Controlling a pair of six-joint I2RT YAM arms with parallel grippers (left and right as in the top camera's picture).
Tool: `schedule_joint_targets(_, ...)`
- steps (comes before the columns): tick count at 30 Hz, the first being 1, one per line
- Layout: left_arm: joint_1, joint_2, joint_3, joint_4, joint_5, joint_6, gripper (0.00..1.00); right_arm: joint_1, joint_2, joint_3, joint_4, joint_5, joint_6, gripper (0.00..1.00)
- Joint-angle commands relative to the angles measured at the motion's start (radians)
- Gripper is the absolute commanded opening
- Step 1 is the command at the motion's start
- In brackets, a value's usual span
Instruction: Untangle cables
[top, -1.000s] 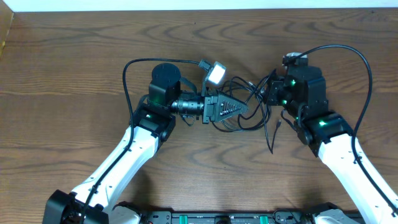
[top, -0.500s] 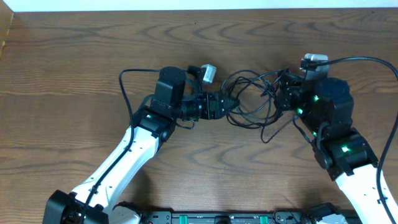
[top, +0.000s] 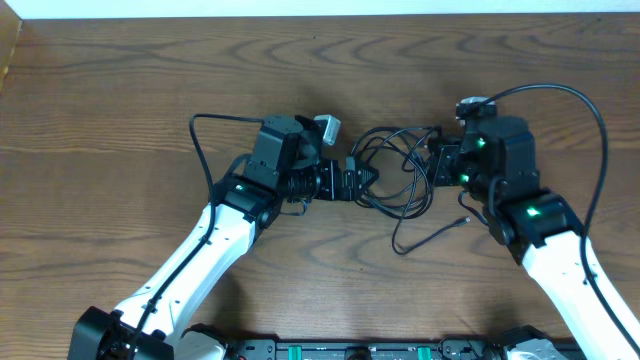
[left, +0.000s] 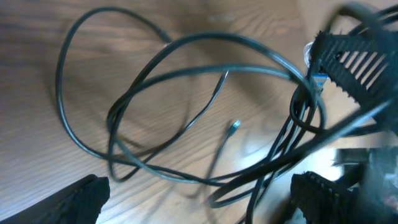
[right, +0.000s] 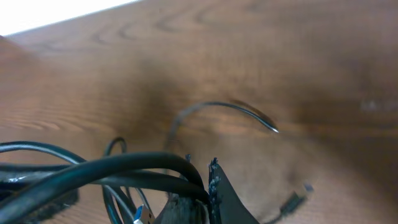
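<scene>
A tangle of thin black cables (top: 400, 172) hangs above the table between my two arms. My left gripper (top: 362, 182) stands open at the tangle's left side. In the left wrist view its gripper (left: 199, 200) has its jaws wide apart, with cable loops (left: 186, 81) passing between and beyond them, none pinched. My right gripper (top: 437, 163) is shut on several black strands (right: 149, 171) at the tangle's right side. One loose end with a small plug (top: 463, 221) trails toward the front. A blue-tipped plug (right: 142, 214) hangs below the held strands.
Thick black arm leads arc over the table at the left (top: 197, 135) and the right (top: 592, 110). The wooden table (top: 120, 90) ends at the back against a white strip. Another small plug (right: 292, 202) lies on the wood to my right gripper's right.
My left gripper has gone from shut to wide open, letting go of the cables, and drawn back slightly. My right arm swung right, then back left, and the tangle has shifted with it.
</scene>
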Motion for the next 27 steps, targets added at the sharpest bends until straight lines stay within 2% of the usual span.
schedule_joint_targets(1,-0.002,-0.013,0.006,-0.058,-0.116,0.156,0.99,0.0,0.072,-0.001,-0.039,-0.013,0.026,0.01)
schedule_joint_targets(4,-0.002,-0.013,0.006,-0.071,-0.17,0.175,0.99,0.0,0.119,-0.001,-0.039,-0.012,0.026,0.01)
schedule_joint_targets(11,-0.023,-0.017,0.007,-0.03,-0.182,0.217,1.0,0.0,0.222,-0.001,-0.048,-0.083,0.036,0.01)
schedule_joint_targets(16,-0.13,-0.017,0.007,-0.019,-0.443,0.223,1.0,0.0,0.259,-0.001,-0.048,-0.126,0.056,0.01)
schedule_joint_targets(19,-0.211,-0.017,0.007,0.0,-0.546,0.223,1.0,0.0,0.262,-0.001,-0.051,-0.125,0.062,0.01)
schedule_joint_targets(24,-0.276,-0.015,0.007,0.029,-0.582,0.222,1.0,0.0,0.262,-0.001,-0.055,-0.129,0.067,0.01)
schedule_joint_targets(27,-0.284,0.002,0.007,0.065,-0.597,0.221,0.98,0.0,0.262,-0.001,-0.06,-0.212,0.073,0.01)
